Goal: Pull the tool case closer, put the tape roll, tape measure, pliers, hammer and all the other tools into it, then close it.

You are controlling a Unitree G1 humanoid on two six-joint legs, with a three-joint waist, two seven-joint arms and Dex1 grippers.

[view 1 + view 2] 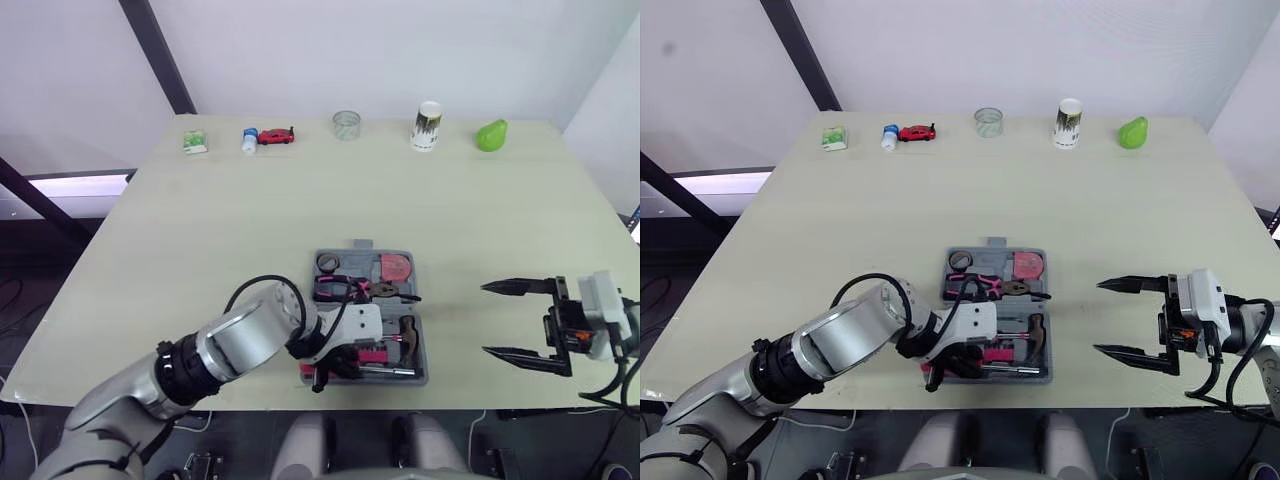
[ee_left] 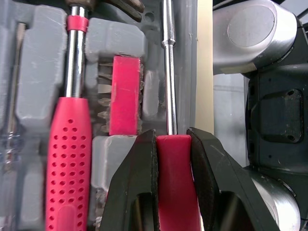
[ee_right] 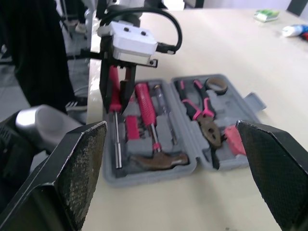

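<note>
The grey tool case point(image 1: 345, 256) lies open near the table's front edge. In it are the tape roll point(image 1: 328, 263), red tape measure point(image 1: 396, 268), pink-handled pliers point(image 1: 350, 290), hammer point(image 1: 405, 335) and a red-handled screwdriver point(image 2: 67, 144). My left gripper point(image 2: 172, 137) hangs over the case's near left corner, shut on the red handle of a thin driver point(image 2: 175, 183) whose steel shaft lies along the case's outer slot. To the right of the case my right gripper point(image 1: 487, 320) stands open above the table, holding nothing.
Along the table's back edge stand a green packet point(image 1: 195, 142), a small bottle point(image 1: 249, 141), a red toy car point(image 1: 277, 136), a clear cup point(image 1: 346, 125), a white cup point(image 1: 427, 126) and a green pear-shaped object point(image 1: 491, 135). The case sits close to the front edge.
</note>
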